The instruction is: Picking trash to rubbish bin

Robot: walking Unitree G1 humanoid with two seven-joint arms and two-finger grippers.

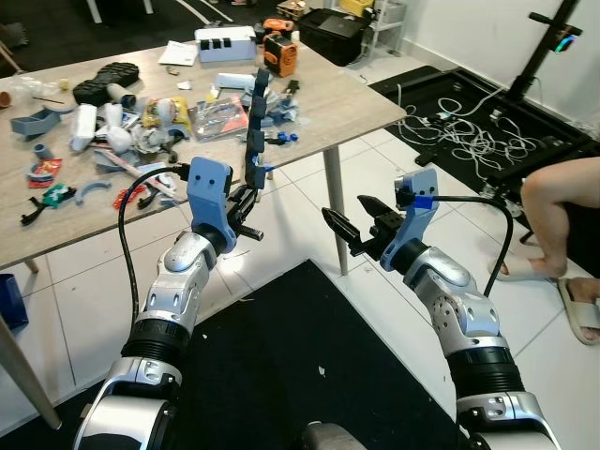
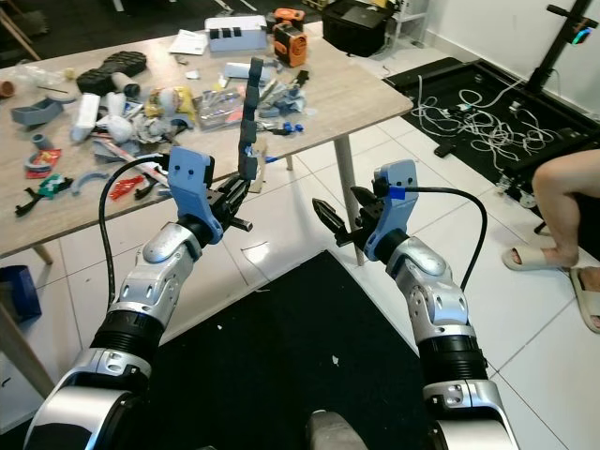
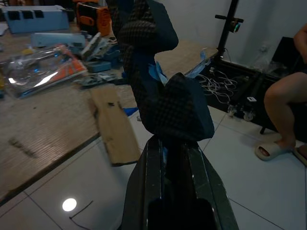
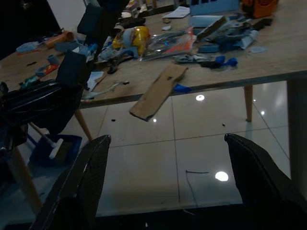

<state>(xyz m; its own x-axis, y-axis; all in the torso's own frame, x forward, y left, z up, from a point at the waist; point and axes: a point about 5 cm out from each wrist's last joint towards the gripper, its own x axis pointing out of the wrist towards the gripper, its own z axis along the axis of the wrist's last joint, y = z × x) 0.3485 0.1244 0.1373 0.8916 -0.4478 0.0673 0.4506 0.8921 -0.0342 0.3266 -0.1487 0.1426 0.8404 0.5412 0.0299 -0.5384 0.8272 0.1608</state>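
The worktop [image 1: 356,108] spreads ahead and to the robot's left, littered with plastic parts, wrappers, tools and a strip of cardboard [image 4: 158,92] that overhangs its near edge. A person's leg [image 1: 562,202] and sandal show at the right, beside a tangle of white cables [image 1: 469,136] on the floor. No rubbish bin can be made out here.

The piece of trash being handled is a long, jointed strip of dark blue plastic [image 1: 255,122], standing nearly upright above the left gripper [image 1: 246,208], clear of the worktop and in front of its near edge. It looks light and rigid in each segment, but linked, so it may flop or swing at the joints when carried. Its faces look textured, not slick, so a pinch should hold. Held by its lowest segment, it is top-heavy; a grip nearer its middle would probably sway less.

The left jaws are pinched together on that bottom segment, as the left wrist view shows the fingers [image 3: 153,191] closed around its base.

The right gripper [image 1: 361,225] hovers over the floor tiles, well apart from the strip, jaws spread wide and holding nothing.
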